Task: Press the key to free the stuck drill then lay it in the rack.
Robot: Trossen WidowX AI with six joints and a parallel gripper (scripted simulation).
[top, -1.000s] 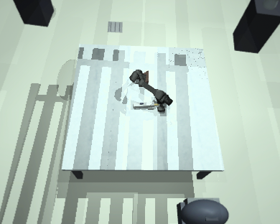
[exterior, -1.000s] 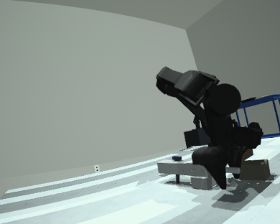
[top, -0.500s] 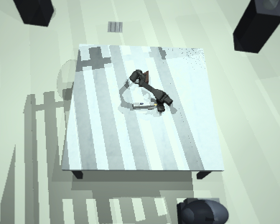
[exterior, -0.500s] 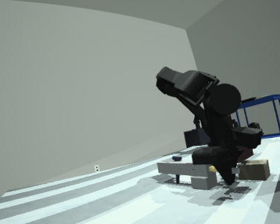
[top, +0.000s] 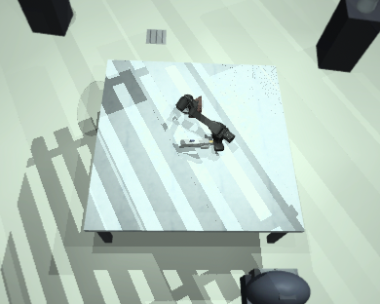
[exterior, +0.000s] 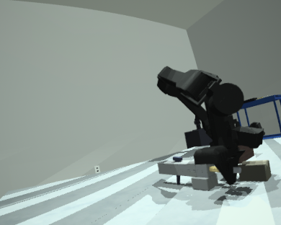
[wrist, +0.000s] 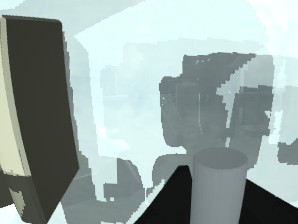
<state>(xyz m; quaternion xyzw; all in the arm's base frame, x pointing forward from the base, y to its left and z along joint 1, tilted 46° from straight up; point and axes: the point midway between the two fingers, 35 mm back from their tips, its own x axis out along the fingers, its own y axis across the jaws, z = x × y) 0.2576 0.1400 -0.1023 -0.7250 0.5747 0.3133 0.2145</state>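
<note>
My gripper is low over the table, its black fingers closed on both sides of the drill, whose light grey round shank shows between them. In the exterior view, the shank end sticks out right of the fingers and a yellow part shows left of them, against a long grey housing. A small dark blue piece, perhaps the key, sits on top of the housing. The drill's far end is hidden. I cannot make out the rack for certain.
An olive-brown block stands just beyond the shank end, close to the gripper. A grey block and a thin dark post are under the housing. The arm's reddish-brown base part is farther back on the table.
</note>
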